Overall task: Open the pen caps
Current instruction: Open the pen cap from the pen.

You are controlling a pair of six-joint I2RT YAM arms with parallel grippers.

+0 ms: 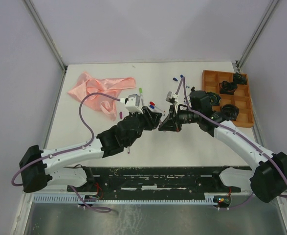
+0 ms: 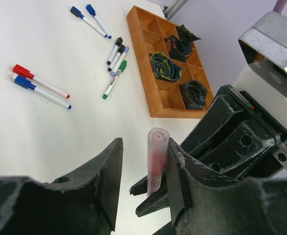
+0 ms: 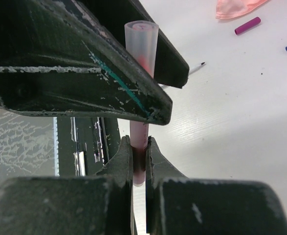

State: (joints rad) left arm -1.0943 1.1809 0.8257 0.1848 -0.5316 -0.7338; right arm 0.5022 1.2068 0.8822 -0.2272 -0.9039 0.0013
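Pens (image 1: 182,79) lie scattered on the surface (image 1: 192,147) in the top view, beside a wooden tray (image 1: 210,81), while the left fingers (image 1: 154,119) and right fingers (image 1: 169,122) meet nose to nose nearer in. Left wrist: the left fingers stand apart around a pink pen's translucent cap (image 2: 158,147), which touches only one of them. Right wrist: the right fingers are clamped on the pink pen (image 3: 138,130) below that cap. Light, stiff and slick, the cap probably needs squeezing at mid-length, then a straight pull.

Bare table (image 1: 182,147) nearside; scattered pens (image 2: 40,82) and wooden tray (image 2: 180,111) beyond.
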